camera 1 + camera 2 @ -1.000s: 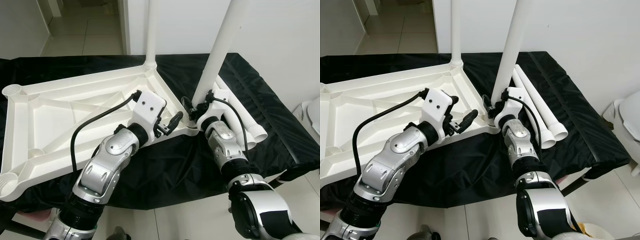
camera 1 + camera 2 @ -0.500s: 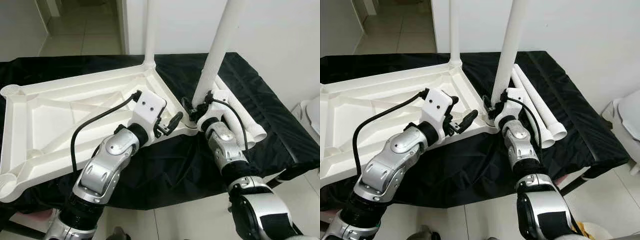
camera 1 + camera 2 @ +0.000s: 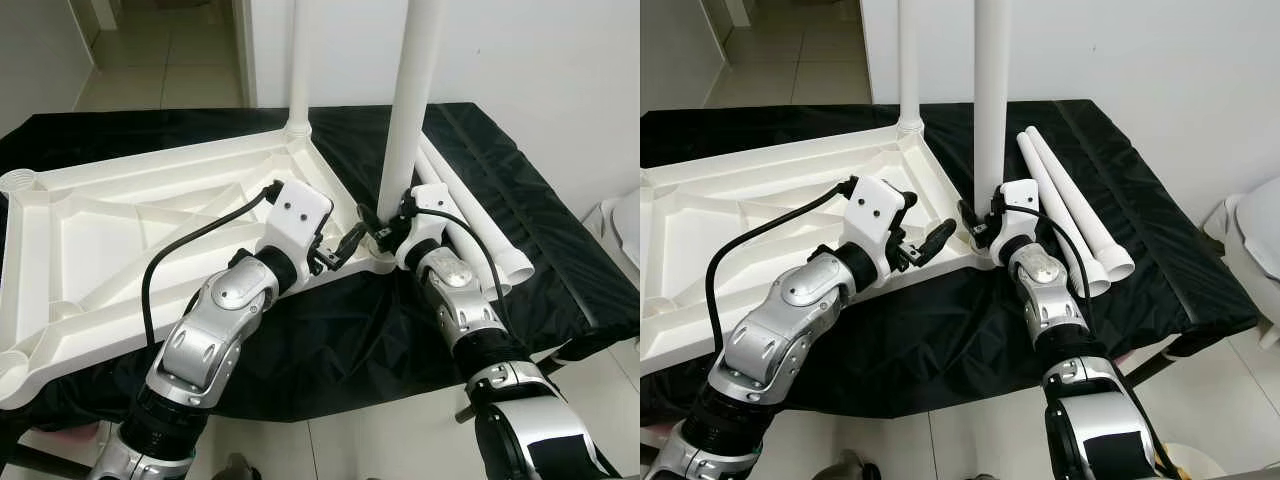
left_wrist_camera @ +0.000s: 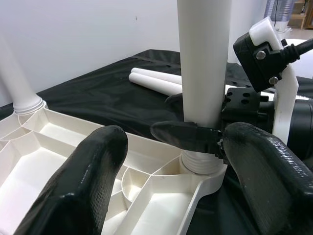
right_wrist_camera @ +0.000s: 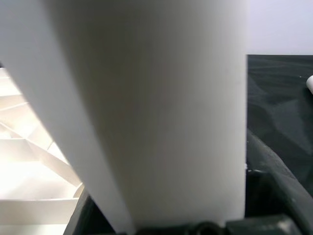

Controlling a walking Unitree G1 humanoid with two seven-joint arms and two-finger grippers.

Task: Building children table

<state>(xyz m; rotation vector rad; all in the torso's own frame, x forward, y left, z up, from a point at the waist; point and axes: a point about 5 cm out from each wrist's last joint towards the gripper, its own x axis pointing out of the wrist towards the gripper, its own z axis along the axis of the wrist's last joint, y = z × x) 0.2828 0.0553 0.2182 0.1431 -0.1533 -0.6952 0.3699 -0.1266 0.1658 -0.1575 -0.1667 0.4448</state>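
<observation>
At the tabletop's [image 3: 150, 230] corner socket, right fingers [image 4: 183, 137] clamp the upright leg [image 4: 203, 63]; left fingers [image 4: 88, 186] apart.

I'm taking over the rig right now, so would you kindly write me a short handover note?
Right claw: shut on the leg, upright in the near corner socket of the upturned tabletop.
Left claw: open, beside that socket, holding nothing.
Done: far corner leg stands fitted.
Left: two loose legs lie on the black cloth to the right; two sockets at the left end are empty. Whether the held leg is fully seated is unclear.
</observation>
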